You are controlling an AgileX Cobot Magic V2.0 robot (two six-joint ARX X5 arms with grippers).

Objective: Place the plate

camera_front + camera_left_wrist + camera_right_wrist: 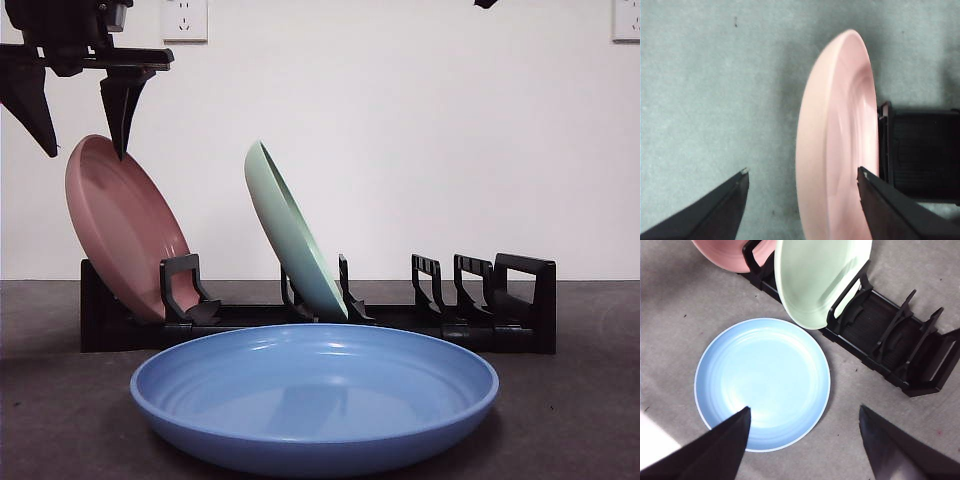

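I count three plates, one pink (pixel 120 225), one green (pixel 290 235) and one blue (pixel 315 395), plus one black rack (pixel 500 300), two wall sockets (pixel 185 18) and two grippers, the left (pixel 75 105) and the right (pixel 802 422).

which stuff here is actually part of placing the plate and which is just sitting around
In the job: pink plate, leaning in the black rack; left gripper, fingers open just above the pink plate's rim.

Just there: green plate in the rack; blue plate flat on the table; right gripper, open.
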